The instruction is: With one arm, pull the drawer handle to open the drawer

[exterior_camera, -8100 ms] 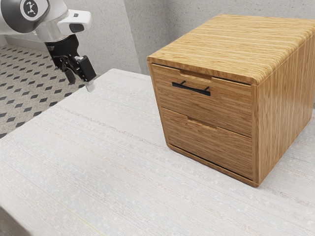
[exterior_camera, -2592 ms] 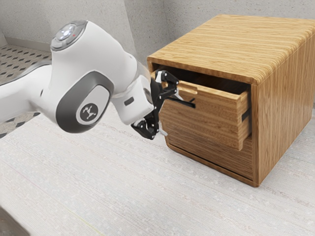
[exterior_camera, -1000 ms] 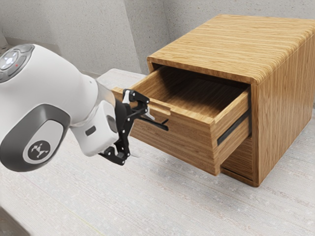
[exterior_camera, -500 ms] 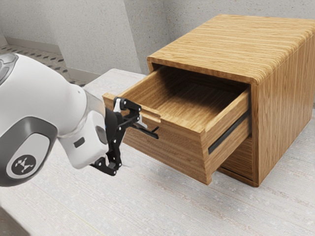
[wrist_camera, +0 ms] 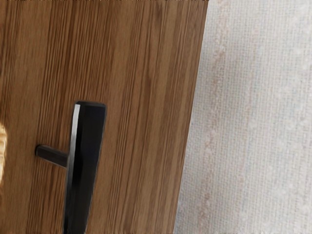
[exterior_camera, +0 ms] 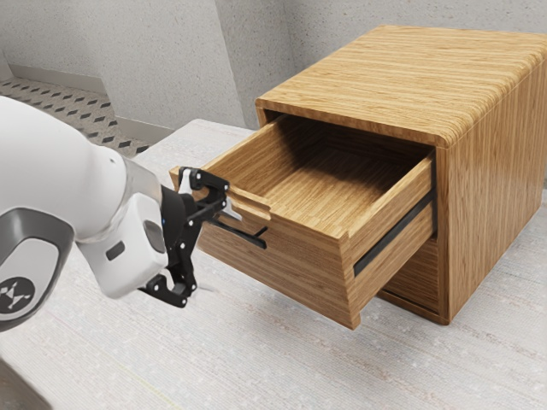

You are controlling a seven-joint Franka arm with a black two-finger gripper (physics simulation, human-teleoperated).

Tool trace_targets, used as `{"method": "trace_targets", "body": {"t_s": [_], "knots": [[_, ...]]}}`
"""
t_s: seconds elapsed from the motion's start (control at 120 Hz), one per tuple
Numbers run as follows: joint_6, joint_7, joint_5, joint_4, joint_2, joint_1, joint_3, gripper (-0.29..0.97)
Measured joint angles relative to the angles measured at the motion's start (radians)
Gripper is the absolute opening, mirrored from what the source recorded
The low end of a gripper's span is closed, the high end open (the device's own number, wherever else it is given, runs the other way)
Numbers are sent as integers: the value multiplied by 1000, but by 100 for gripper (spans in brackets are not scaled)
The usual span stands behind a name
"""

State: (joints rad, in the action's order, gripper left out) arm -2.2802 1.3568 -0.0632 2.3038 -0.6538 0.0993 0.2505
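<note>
Farther out than a moment ago, the top drawer point(exterior_camera: 286, 265) is rigid wood on side rails; wide-open jaws seemingly hook its slim black handle point(exterior_camera: 248, 237) with one finger.

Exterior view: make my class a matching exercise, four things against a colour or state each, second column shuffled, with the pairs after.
Things:
1. top drawer
2. lower drawer
3. handle
4. table

Colour or state:
A. black
B. pulled out
C. pale, whitish
D. shut

Pairs: 1-B, 2-D, 3-A, 4-C.
</note>
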Motion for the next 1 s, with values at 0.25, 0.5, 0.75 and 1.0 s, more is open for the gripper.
{"method": "trace_targets", "body": {"t_s": [0.25,0.5,0.75,1.0], "knots": [[144,-77,-5,-205,41,63,-5,68],[550,-451,63,-577,297,149,21,68],[688,-733,82,-590,307,149,22,68],[728,-919,84,-590,307,149,23,68]]}}
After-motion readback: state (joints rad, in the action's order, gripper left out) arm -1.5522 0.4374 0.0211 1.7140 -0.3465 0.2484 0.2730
